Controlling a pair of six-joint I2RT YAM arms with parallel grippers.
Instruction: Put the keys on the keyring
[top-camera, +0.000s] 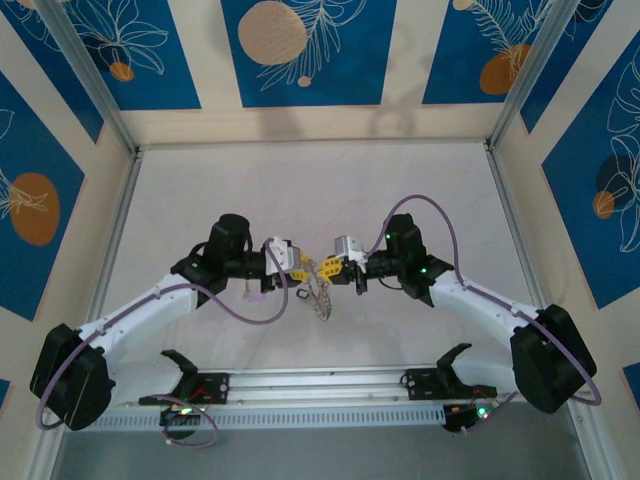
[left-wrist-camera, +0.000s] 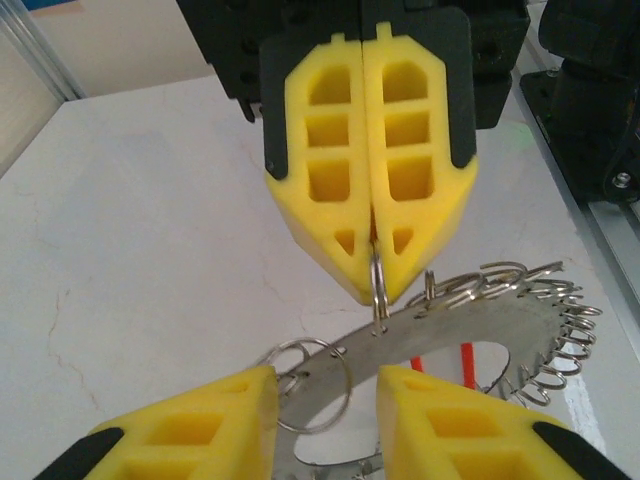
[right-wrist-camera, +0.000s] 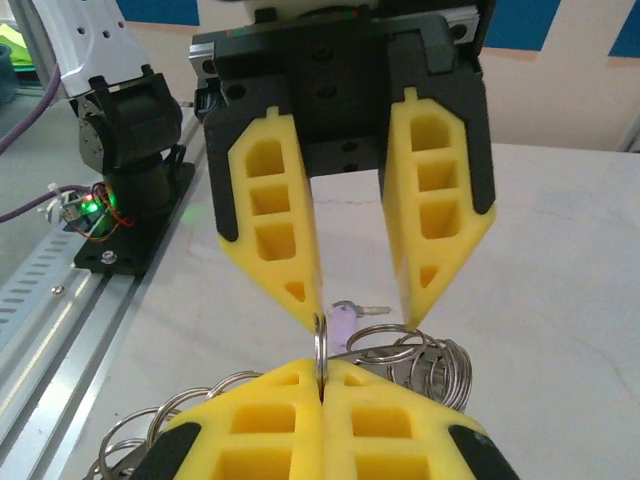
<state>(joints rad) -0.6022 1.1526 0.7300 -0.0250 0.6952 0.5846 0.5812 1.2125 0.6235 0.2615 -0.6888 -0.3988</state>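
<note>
Over the desk (top-camera: 200, 200), my right tool (right-wrist-camera: 320, 365) is clenched on a split ring (left-wrist-camera: 379, 290) at the rim of the keyring (left-wrist-camera: 440, 335), and my left tool (left-wrist-camera: 328, 372) stands released astride that rim, so the thin wire could twist free, dropping the keyring.

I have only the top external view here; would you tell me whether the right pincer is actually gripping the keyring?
Observer: Yes. The right pincer is shut on one small wire loop at the rim of the keyring.
Operator: Thank you. And the left one?
Observer: The left pincer stands open, with a clear gap.
Operator: Is a key nearby?
Observer: The purple key lies flat on the table beside the loops.
</note>
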